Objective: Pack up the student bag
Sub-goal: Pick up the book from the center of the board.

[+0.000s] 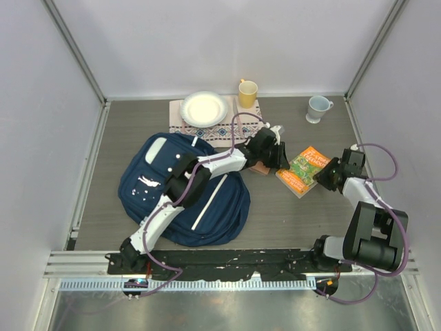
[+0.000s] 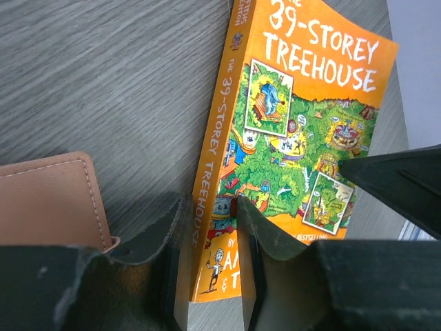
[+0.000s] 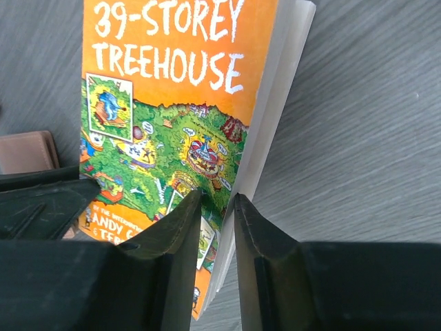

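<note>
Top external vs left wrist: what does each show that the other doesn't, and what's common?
Only top external: the navy backpack, the white plate on a patterned cloth, the yellow mug and the pale mug.
Only left wrist: the book close enough to read title and spine, The 39-Storey Treehouse, with the left claw straddling the spine.
Both: the book, the brown wallet beside it, the right claw at its other edge, and the wood-grain table.
</note>
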`<state>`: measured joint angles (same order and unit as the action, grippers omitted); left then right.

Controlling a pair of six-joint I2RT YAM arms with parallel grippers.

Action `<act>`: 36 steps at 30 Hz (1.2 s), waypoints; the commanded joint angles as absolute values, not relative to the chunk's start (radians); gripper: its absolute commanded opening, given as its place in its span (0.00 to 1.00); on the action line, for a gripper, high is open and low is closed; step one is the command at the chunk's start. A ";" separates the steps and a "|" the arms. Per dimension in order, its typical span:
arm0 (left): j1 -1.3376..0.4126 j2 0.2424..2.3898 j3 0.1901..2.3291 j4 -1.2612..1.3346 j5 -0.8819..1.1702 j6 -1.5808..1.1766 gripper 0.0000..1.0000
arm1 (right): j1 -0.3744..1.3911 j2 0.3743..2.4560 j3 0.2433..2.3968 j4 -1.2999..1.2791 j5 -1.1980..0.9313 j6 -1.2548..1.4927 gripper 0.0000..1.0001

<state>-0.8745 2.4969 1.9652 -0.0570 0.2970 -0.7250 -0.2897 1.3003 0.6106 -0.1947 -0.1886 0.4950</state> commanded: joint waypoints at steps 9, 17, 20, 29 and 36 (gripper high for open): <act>-0.936 2.402 1.970 -0.018 0.416 -0.742 0.25 | -0.267 1.263 0.561 -0.173 -0.304 0.531 0.03; -0.937 2.323 1.925 -0.025 0.387 -0.713 0.60 | -0.267 1.119 0.630 -0.285 -0.215 0.509 0.01; -0.936 2.274 1.899 -0.037 0.350 -0.687 0.75 | -0.268 1.088 0.660 -0.319 -0.196 0.502 0.01; -0.919 2.076 1.744 -0.029 0.239 -0.627 0.96 | -0.268 1.012 0.718 -0.374 -0.262 0.486 0.01; -0.894 1.948 1.617 -0.023 0.216 -0.609 1.00 | -0.270 0.968 0.770 -0.402 -0.365 0.486 0.01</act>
<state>-0.9138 2.0228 1.6794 -0.0566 0.2478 -0.6415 -0.2722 1.0225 0.6788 -0.4416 -0.2516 0.4911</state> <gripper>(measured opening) 0.988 0.073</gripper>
